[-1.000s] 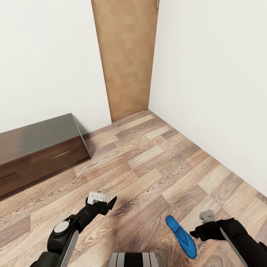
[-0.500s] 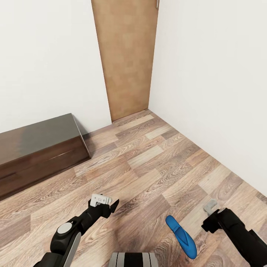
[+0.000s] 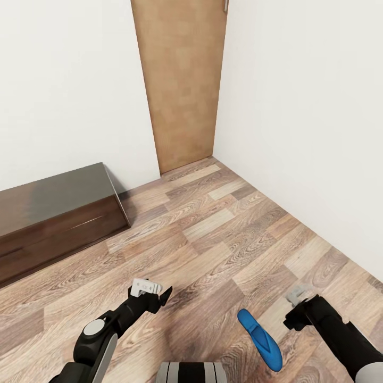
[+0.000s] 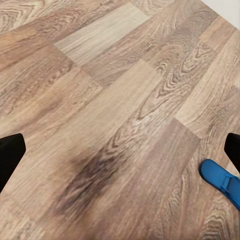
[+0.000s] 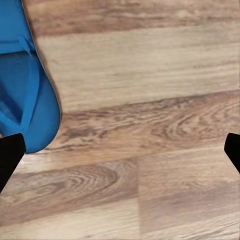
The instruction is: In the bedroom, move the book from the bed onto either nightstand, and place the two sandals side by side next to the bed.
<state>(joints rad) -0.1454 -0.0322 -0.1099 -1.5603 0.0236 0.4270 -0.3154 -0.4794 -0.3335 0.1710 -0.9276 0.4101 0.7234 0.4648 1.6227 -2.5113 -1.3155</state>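
- White walls (image 3: 64, 90) meet at a corner of the bedroom, with a plain brown wooden door (image 3: 181, 80) set in the left-hand wall right at that corner; a small bit of hardware shows at the door's upper right edge
- Grey-brown wood-plank floor (image 3: 223, 234) runs from the door toward the robot, its planks laid in mixed lighter and darker tones with strong grain
- Against the left wall stands a long, low, dark brown dresser (image 3: 53, 218) with a glossy top that reflects the wall; its right end stops short of the door
- One bright blue sandal (image 3: 259, 339) lies flat on the floor near the robot's base, between the two arms and closer to the right one, its toe pointing toward the robot and slightly right
- In the right wrist view the sandal (image 5: 25, 90) lies beside the end effector's reach, off to one side and not between the fingers
- The left wrist view catches the sandal's rounded heel (image 4: 222, 180) at its edge, and a soft dark shadow on the planks
- Left end effector (image 3: 159, 294) hovers above bare floor, fingers spread apart, holding nothing
- Right end effector (image 3: 291, 318) hovers just to the right of the sandal, fingers apart, holding nothing
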